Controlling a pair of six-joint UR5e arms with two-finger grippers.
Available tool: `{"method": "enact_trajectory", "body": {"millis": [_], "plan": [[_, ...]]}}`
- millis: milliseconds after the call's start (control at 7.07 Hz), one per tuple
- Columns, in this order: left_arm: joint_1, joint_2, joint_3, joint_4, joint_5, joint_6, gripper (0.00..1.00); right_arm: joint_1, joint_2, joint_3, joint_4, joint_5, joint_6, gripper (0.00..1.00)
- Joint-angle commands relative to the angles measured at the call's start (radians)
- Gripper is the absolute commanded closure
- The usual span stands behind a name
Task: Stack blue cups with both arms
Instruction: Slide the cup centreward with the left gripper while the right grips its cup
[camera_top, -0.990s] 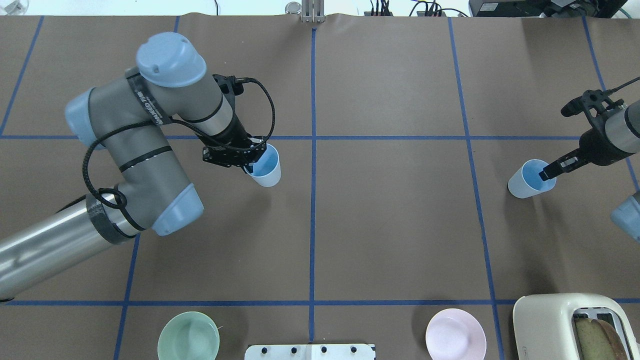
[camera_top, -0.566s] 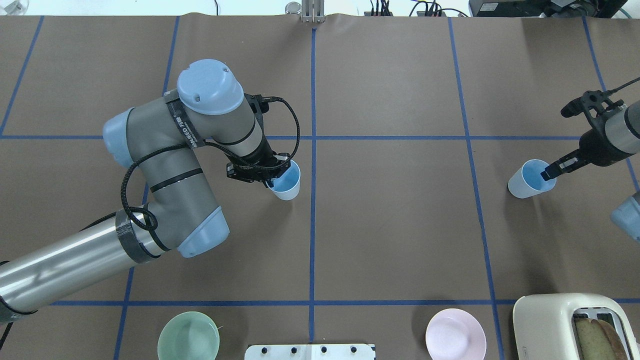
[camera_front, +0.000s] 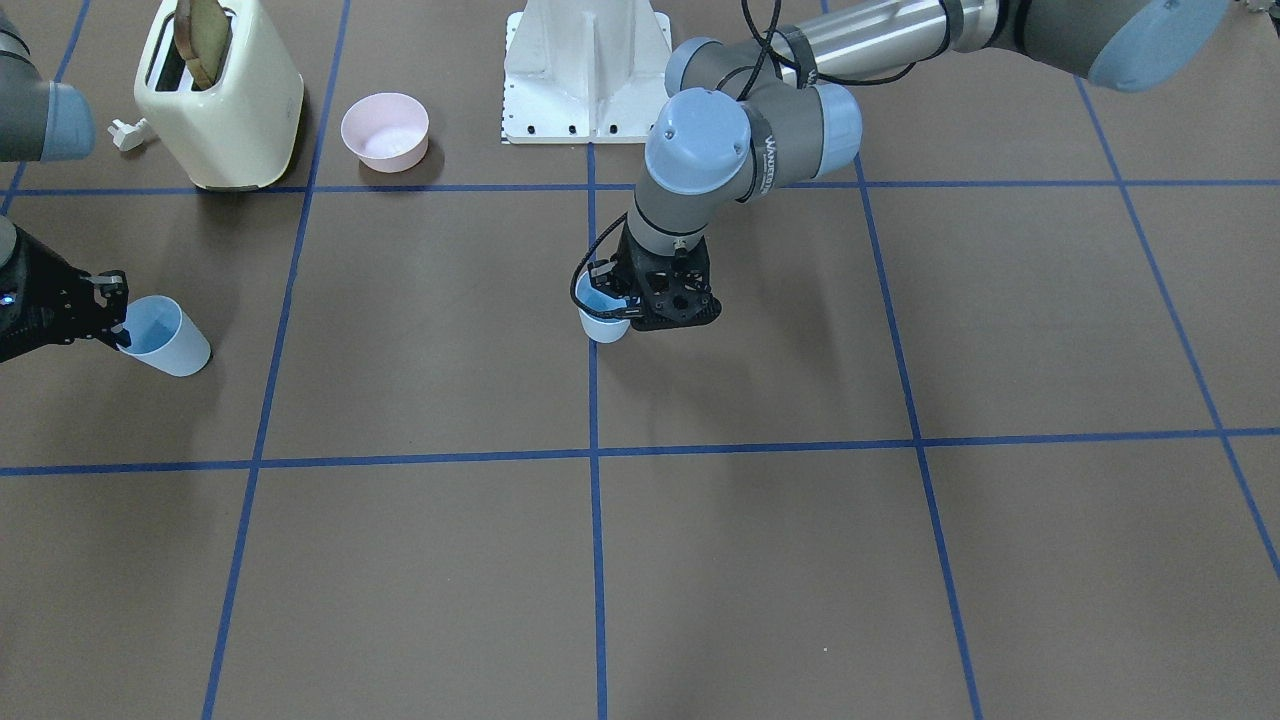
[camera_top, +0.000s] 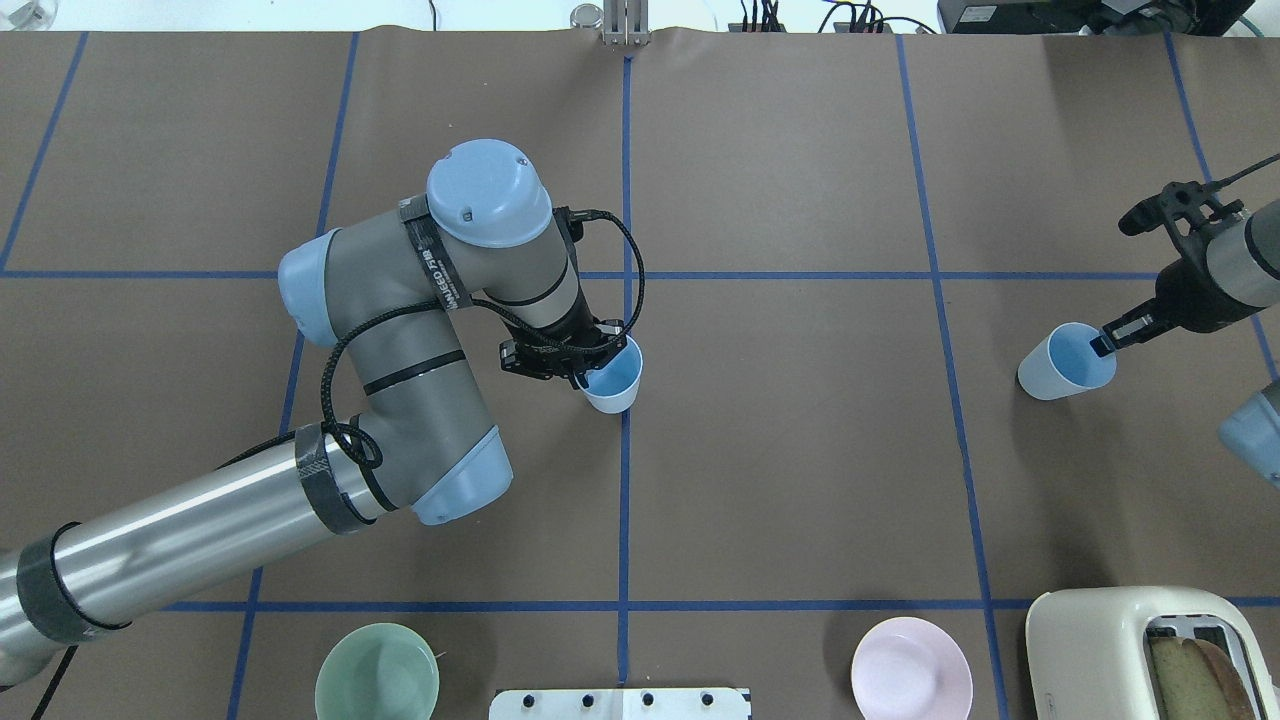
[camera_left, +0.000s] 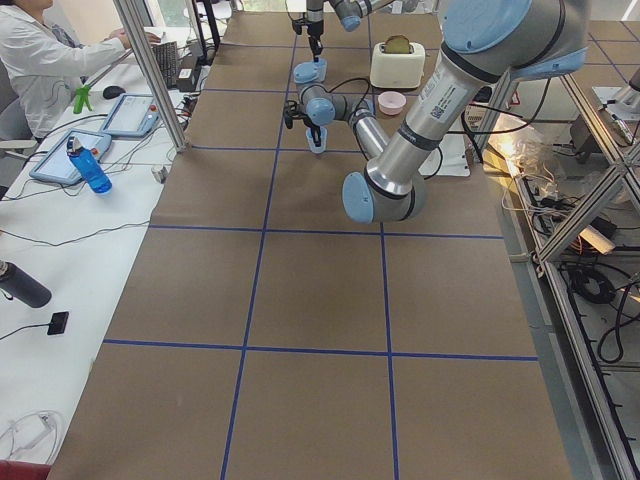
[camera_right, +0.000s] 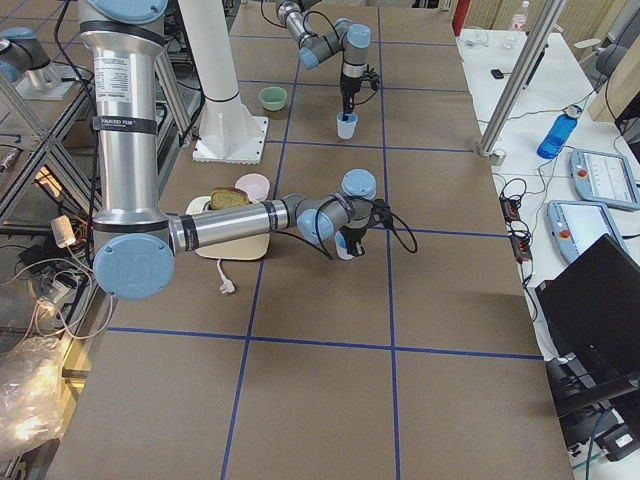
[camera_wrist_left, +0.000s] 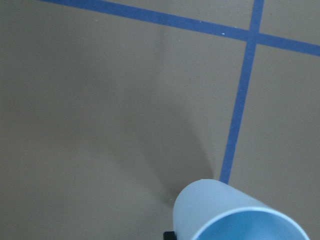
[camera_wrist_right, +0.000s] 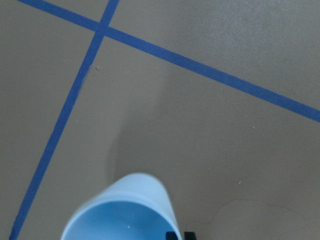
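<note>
The left gripper (camera_top: 590, 368) grips one cup (camera_top: 615, 385) by its rim at the centre line (camera_top: 624, 500), the right gripper (camera_top: 1105, 343) the other cup (camera_top: 1060, 365) far right; rim-held, a cup may tilt and miss when nesting

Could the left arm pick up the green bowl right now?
Probably not as things stand: the left gripper is shut on a blue cup, so its fingers are taken. The green bowl itself sits uncovered near the robot's base, with nothing stacked on it.
</note>
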Motion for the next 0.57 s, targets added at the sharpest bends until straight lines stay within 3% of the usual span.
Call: {"method": "enact_trajectory", "body": {"millis": [0,283,424], "plan": [[0.007,-0.007,0.016,-0.008,0.004,-0.002,1.0,0.012,0.026,0.008,-0.052,0.0,-0.001,1.0],[0.007,-0.007,0.057,-0.06,0.004,0.002,1.0,0.039,0.066,0.016,-0.11,0.009,-0.001,1.0],[0.007,-0.009,0.068,-0.083,0.002,0.006,0.8,0.051,0.104,0.037,-0.177,0.014,-0.003,1.0]]}}
